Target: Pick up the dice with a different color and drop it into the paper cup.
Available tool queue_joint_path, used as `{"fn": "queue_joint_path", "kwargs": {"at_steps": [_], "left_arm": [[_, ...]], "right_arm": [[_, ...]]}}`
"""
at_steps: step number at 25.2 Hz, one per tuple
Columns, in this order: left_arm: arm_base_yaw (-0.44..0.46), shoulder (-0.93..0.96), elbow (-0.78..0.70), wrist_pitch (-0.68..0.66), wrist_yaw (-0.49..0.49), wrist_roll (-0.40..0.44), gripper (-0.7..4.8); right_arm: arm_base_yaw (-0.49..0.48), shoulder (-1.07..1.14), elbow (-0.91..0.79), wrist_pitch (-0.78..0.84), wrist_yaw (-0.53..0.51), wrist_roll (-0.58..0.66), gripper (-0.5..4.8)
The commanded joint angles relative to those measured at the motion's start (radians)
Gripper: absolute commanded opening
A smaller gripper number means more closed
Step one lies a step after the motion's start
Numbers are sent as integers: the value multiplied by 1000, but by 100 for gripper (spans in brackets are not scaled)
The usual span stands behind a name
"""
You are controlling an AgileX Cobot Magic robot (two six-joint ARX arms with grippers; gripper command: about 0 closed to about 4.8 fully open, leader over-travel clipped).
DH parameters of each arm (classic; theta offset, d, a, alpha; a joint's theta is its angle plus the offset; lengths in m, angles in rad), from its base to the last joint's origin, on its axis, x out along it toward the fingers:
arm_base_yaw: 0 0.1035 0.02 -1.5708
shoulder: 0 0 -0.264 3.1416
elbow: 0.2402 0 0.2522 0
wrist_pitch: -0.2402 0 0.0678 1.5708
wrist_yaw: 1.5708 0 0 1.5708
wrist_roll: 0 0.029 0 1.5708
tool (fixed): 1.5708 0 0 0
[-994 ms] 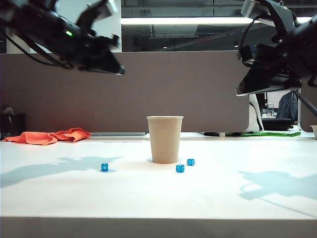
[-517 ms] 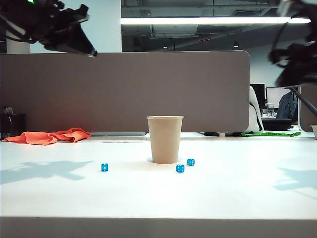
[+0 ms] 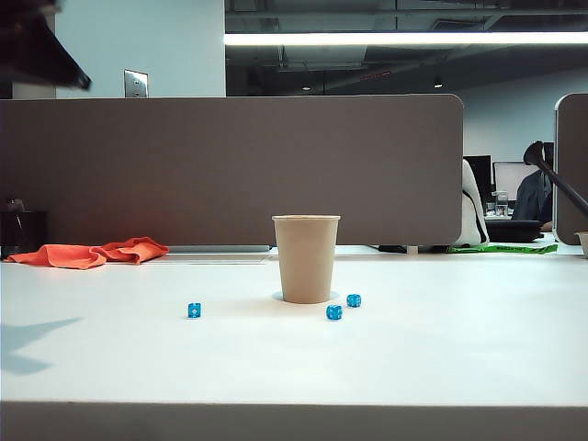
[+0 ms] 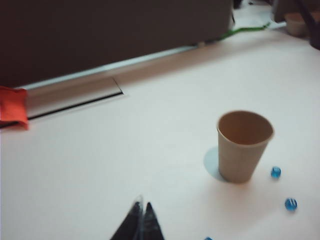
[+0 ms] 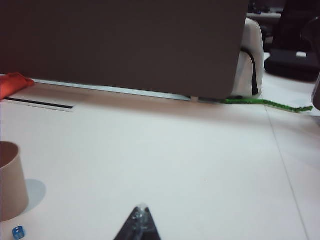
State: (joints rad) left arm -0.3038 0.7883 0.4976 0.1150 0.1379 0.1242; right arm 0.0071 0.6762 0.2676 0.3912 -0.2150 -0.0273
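Left end effector (image 4: 141, 212) closed above table, paper cup (image 4: 243, 145) nearby, right end effector (image 5: 140, 216) closed.

Grey partition (image 3: 230, 165) (ceiling strip light (image 3: 404, 39) above) behind white table (image 3: 413, 358)

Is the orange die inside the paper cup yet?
Cannot tell. The left wrist view shows only the paper cup inner wall near the rim; its bottom is hidden. No orange die shows on the table.

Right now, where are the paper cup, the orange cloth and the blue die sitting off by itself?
paper cup (image 3: 306, 262), exterior view, middle of its side wall.
orange cloth (image 3: 90, 253), exterior view, middle of the crumpled heap.
lone blue die (image 3: 194, 310), exterior view, its front face.
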Motion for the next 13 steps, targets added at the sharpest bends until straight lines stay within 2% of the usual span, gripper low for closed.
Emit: {"fn": "queue_joint_path", "kwargs": {"at_steps": [1,3,7,11,13], "left_arm": [[3,-71,-11,-17,-30,-5,-6],[3,-100,-12,-43,-30,-11,-6],[3,-151,-33,-56,-69,-79,-6],[3,-234,-72,-77,-75,-84,-6],[3,-291,-92,-126,-101,-85,-6]], "right_arm": [[0,-69,-35,-4,-4,8,-2],[0,-106,-50,-28,9,10,-2],[0,-182,-66,-104,14,12,-2],[0,-296,-93,-133,23,12,-2],[0,-377,-105,-186,61,24,-2]]}}
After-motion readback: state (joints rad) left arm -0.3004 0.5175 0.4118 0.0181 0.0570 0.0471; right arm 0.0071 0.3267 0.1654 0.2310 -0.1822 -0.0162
